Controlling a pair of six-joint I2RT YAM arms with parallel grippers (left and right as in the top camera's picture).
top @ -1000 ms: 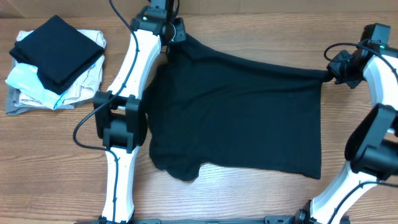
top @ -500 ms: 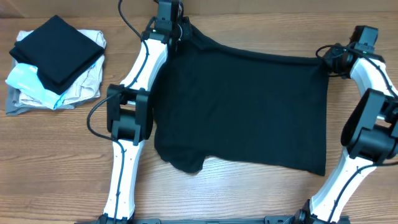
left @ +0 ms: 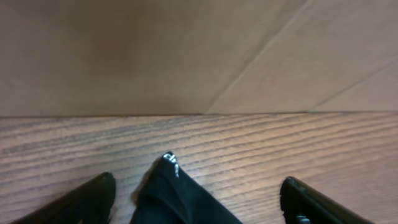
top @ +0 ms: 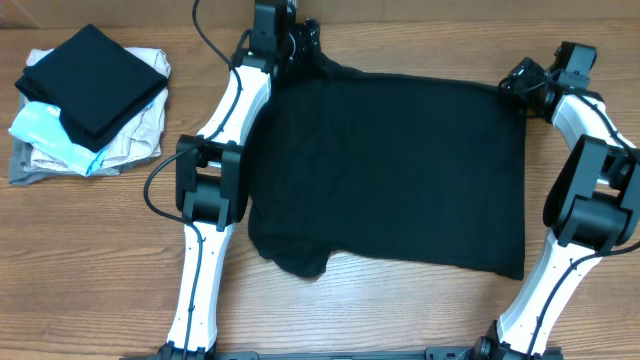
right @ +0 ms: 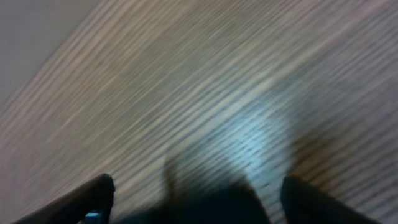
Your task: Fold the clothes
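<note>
Black shirt (top: 390, 170) — one, short-sleeved, spread flat on the wooden table (top: 400, 320), filling the middle between the two arms. Its far edge lies fairly straight, and the near-left sleeve (top: 295, 262) is bunched into a lump. Left gripper (top: 298, 36) sits at the shirt's far-left corner, right gripper (top: 520, 80) at the far-right corner. The overhead view places both but does not show how their jaws stand. The left wrist view supplies that: fingers (left: 93, 199) spread wide and holding nothing. A peak of black cloth with a small white mark (left: 171, 165) lies on the table between them, touching neither. The same view shows a brown cardboard wall (left: 186, 50) behind the table's far edge. The right wrist view is blurred; its fingers are likewise wide apart and empty, with a dark patch of cloth low between them, contact not discernible. Seen from overhead only: a stack of folded garments (top: 90, 100) at the table's far left, well apart from the shirt — a black piece on top of light-blue, beige and grey ones.
</note>
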